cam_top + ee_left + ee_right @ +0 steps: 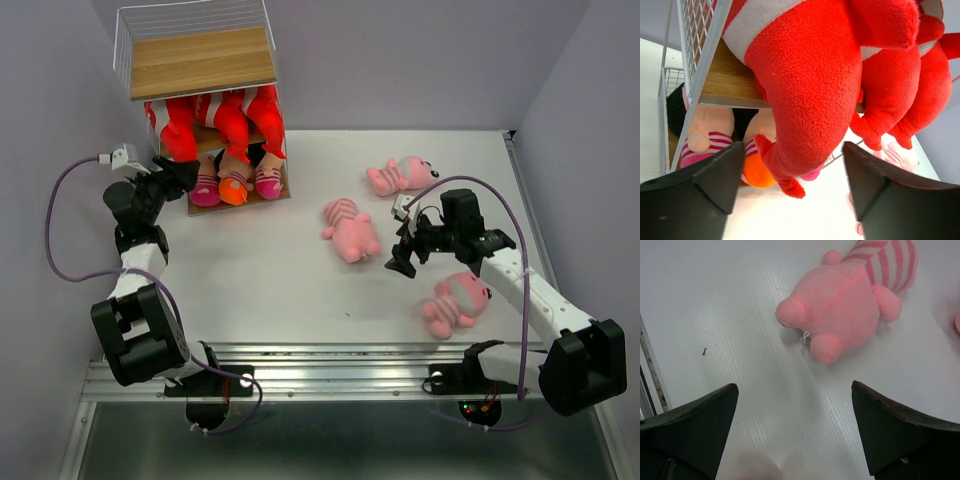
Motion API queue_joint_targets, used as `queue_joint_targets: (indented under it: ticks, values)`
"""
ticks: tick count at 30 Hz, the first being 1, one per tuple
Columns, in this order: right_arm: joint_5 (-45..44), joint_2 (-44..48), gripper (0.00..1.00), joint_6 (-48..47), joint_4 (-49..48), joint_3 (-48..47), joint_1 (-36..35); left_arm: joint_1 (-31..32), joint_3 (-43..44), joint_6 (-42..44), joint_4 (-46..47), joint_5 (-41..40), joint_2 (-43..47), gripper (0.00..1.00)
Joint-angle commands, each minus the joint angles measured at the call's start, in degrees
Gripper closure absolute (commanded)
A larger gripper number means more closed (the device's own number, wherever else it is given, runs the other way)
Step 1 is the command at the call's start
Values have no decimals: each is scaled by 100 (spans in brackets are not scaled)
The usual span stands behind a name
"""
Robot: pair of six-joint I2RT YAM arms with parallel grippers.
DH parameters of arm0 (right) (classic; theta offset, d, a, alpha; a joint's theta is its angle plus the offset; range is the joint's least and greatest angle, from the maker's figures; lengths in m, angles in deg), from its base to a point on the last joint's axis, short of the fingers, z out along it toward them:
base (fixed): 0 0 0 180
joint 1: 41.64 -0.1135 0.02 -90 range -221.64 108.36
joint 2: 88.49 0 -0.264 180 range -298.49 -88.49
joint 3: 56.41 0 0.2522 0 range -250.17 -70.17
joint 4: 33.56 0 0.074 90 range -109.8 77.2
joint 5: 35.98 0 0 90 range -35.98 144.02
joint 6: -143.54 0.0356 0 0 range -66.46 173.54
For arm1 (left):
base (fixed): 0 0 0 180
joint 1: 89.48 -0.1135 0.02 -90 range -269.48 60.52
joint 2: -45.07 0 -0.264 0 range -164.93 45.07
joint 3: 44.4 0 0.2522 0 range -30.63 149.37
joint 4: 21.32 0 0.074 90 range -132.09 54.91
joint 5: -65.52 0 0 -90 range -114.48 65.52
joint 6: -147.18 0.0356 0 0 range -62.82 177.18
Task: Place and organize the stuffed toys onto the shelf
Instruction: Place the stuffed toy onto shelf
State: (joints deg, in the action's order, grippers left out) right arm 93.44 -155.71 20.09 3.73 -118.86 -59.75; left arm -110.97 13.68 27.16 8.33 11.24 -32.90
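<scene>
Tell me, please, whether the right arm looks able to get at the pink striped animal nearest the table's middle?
Probably yes. The right gripper hovers open just beside that pink striped animal, which lies on its own. The wrist view shows nothing between the fingers and the toy.

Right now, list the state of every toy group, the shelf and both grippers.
shelf: standing, top board bare.
red sharks: on middle tier, hanging over the front.
dolls: on bottom tier, side by side.
pink striped animals: three lying on the table.
left gripper: open, by the shelf.
right gripper: open, holding nothing.
</scene>
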Motion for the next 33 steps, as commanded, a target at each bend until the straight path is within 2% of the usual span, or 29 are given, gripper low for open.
queue_joint_targets:
  ticks: [1, 4, 5, 8, 11, 13, 26, 33]
  values:
    - [22, -37, 0, -65, -191, 26, -52, -48, 323, 137, 228, -48, 274, 20]
    - [13, -45, 0, -56, -191, 17, -52, -48, 464, 32, 228, -22, 169, 35]
    - [13, -54, 0, -56, -191, 17, -52, -48, 508, -30, 228, -4, 142, 44]
    - [13, -63, 0, -65, -191, 26, -52, -48, 666, -127, 228, -13, 28, 52]
    - [4, -72, 0, -56, -191, 26, -52, -48, 771, -223, 228, -48, -77, 74]
    - [13, -81, 0, -65, -191, 17, -52, -48, 850, -259, 220, -83, -113, 80]
    - [-4, -89, 0, -65, -191, 17, -52, -48, 1193, -417, 158, -171, -526, 81]
    - [-4, -107, 0, -65, -191, 17, -52, -39, 1351, -487, 123, -154, -640, 78]
